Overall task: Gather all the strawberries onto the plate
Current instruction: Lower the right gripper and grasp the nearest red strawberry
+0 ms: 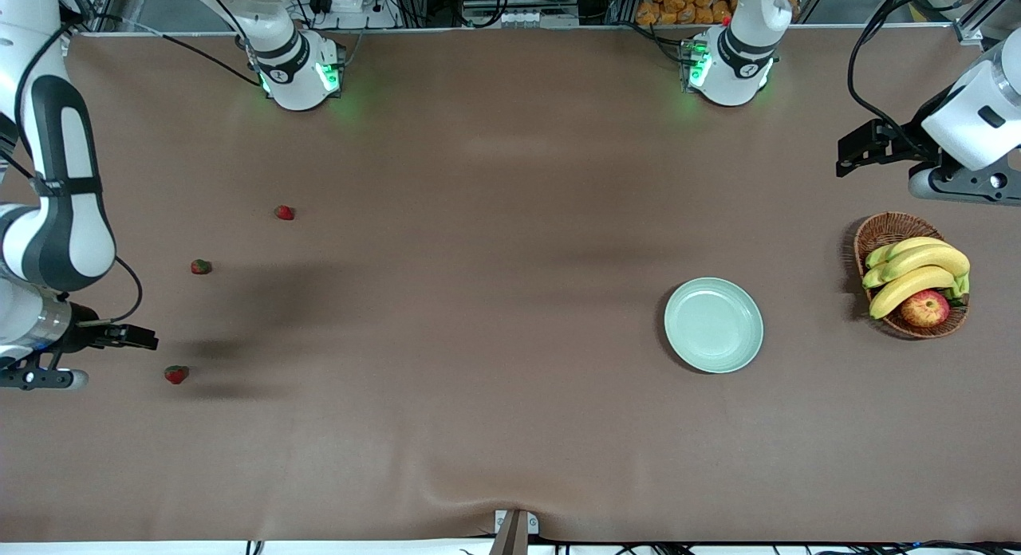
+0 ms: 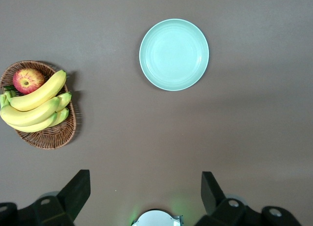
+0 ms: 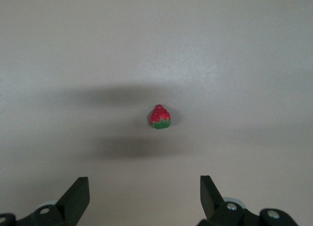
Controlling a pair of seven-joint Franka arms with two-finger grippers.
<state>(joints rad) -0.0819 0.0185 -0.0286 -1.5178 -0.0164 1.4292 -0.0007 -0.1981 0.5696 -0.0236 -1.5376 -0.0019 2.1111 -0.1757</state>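
Note:
Three strawberries lie on the brown table toward the right arm's end: one farthest from the front camera, one in the middle, and one nearest. The pale mint-green plate sits empty toward the left arm's end. My right gripper hangs over the table beside the nearest strawberry. In the right wrist view it is open and empty, with a strawberry ahead of it. My left gripper waits high over the table near the basket. It is open and empty, with the plate in its view.
A brown wicker basket with bananas and a red-yellow apple stands beside the plate at the left arm's end; it also shows in the left wrist view. The arm bases stand farthest from the front camera.

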